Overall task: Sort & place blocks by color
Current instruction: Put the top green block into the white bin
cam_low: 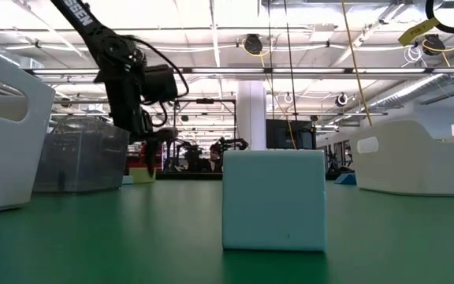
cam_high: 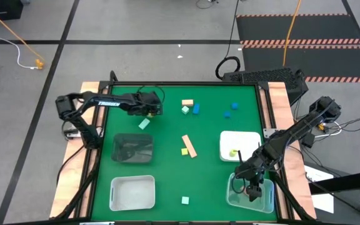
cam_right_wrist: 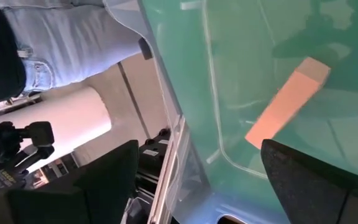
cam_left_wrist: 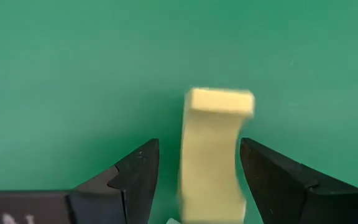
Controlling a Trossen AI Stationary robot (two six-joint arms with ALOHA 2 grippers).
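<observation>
My left gripper [cam_high: 154, 107] hangs open over the far left part of the green mat. In the left wrist view a pale yellowish block [cam_left_wrist: 213, 149] stands blurred between its fingers with a gap on each side; a pale block [cam_high: 144, 124] lies on the mat close by. My right gripper [cam_high: 253, 187] is open over the clear bin [cam_high: 233, 199] at the near right. A salmon-tan bar [cam_right_wrist: 288, 102] lies on that bin's floor beyond its fingers. Other blocks are scattered on the mat: salmon-tan [cam_high: 187, 101], mint [cam_high: 185, 109], blue [cam_high: 196, 109].
A white tray [cam_high: 249, 137] holds a yellow-green block [cam_high: 233, 152]. A dark tray [cam_high: 133, 148] and a white bin [cam_high: 132, 192] stand on the left. A salmon bar [cam_high: 189, 145], three blue blocks [cam_high: 234, 107] and a mint cube [cam_low: 274, 201] lie on the mat. A person's legs [cam_right_wrist: 73, 31] show beyond the table.
</observation>
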